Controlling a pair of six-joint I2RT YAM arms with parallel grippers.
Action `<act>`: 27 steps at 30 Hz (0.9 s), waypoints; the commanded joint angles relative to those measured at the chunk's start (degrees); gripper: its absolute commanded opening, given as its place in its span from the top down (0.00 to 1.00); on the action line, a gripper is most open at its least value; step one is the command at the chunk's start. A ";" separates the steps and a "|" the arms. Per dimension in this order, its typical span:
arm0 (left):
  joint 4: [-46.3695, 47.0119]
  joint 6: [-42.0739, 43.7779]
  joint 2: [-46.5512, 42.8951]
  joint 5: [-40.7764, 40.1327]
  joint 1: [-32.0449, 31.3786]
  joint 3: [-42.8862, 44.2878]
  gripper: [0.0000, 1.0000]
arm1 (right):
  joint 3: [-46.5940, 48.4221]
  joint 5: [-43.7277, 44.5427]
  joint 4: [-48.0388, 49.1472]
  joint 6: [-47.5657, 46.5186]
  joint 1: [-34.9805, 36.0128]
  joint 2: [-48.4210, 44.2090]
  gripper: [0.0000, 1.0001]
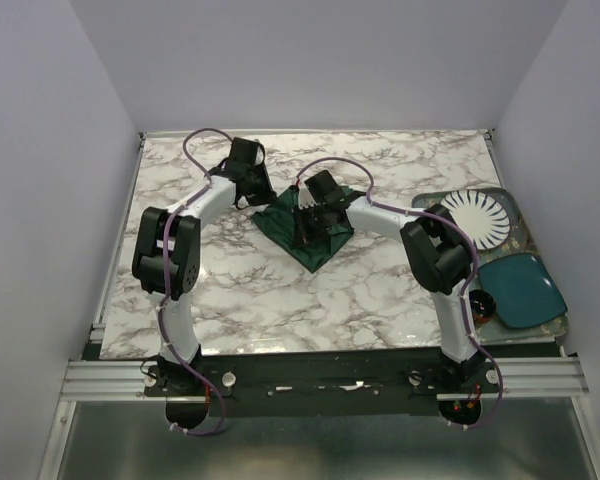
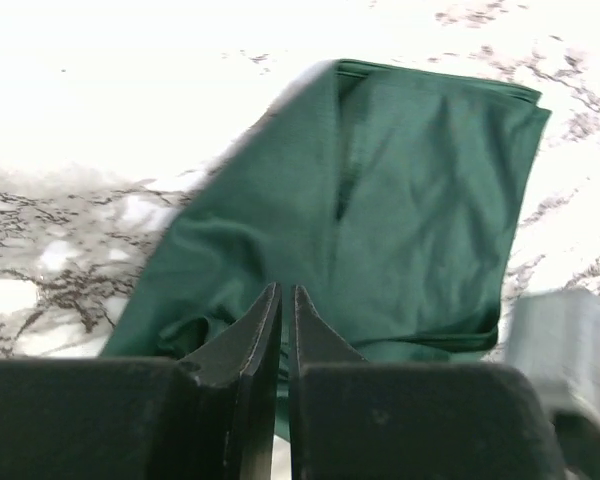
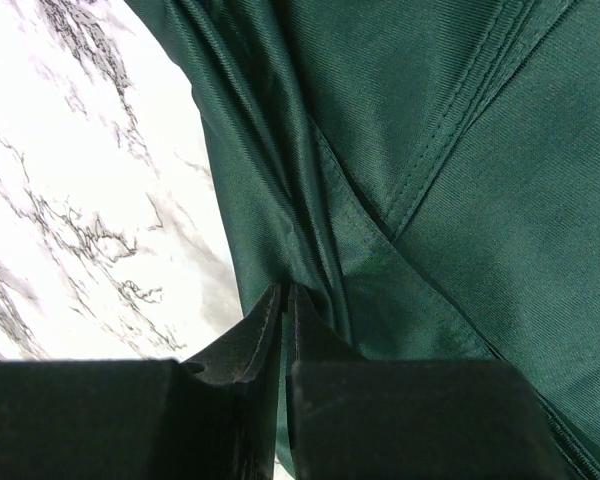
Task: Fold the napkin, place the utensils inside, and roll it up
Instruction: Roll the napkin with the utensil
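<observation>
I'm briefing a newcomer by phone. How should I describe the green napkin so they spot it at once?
Start at the white marble-patterned table; just past its middle, toward the far side, lies the dark green cloth napkin. It is the only soft, crumpled thing, unlike the teal squarish dish and the white round plate with black stripes at the right edge.

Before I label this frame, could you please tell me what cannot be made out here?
Fork: in no view; whether the napkin hides it is unclear.
Left gripper: left wrist view, its own fingers hide whether cloth is pinched.
Napkin's middle: top view, covered by the right gripper.
Napkin's left edge: left wrist view, blurred.
</observation>
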 commanded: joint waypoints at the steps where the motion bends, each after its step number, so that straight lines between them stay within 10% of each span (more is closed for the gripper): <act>1: -4.38 3.74 -6.91 -2.81 -1.89 1.14 0.85 | -0.84 2.12 -5.93 -1.34 0.79 4.73 0.87; 14: 9.50 -3.12 -11.86 10.20 -4.09 -19.60 1.00 | -0.32 2.47 -6.46 -1.78 0.87 5.34 0.87; 27: 13.82 -3.65 -3.68 4.42 -3.92 -18.73 1.00 | -0.40 2.90 -7.25 -2.66 0.79 5.08 0.87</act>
